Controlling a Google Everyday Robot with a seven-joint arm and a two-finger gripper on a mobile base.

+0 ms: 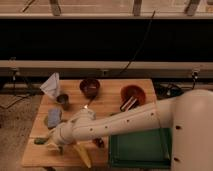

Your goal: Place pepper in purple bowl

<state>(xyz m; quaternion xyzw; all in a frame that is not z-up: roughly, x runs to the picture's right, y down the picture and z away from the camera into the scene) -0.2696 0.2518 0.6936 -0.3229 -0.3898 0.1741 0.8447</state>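
Observation:
The green pepper is held above the front left edge of the wooden table. My gripper is at the end of the white arm, raised over the table and closed on the pepper, holding it. The arm's wrist hides part of the pepper. The dark purple bowl stands at the back middle of the table, well away from the gripper.
An orange-red bowl with a dark utensil stands back right. A small grey cup, a pale folded bag and a blue-grey sponge are at left. A yellow corn-like piece lies front middle. A green tray is front right.

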